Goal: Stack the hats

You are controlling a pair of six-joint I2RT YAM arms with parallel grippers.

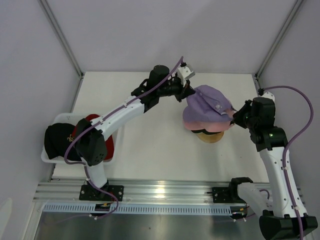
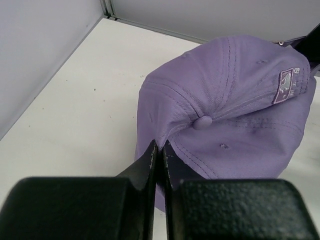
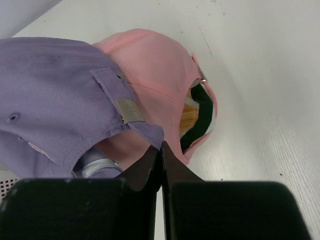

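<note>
With left gripper (image 1: 189,92) and right gripper (image 1: 233,116) both pinched narrow on the crown and back strap of the lavender cap (image 1: 207,102), holding it centre-right of frame, draped over the pink cap (image 1: 202,125) on the wooden stand (image 1: 210,137). Long axis left-right, between the hands. Looks seated; release next, probably. Red cap (image 1: 93,120) and black cap (image 1: 57,140) in basket (image 1: 49,158), far left, nearer left arm.

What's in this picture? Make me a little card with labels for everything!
top hat: lavender cap, lying on the pink cap
underneath: wooden stand
left fingers: shut, pinching the lavender cap's crown
right fingers: shut, seem to pinch its back strap
at the left: white mesh basket with a black cap and a red cap inside
</note>
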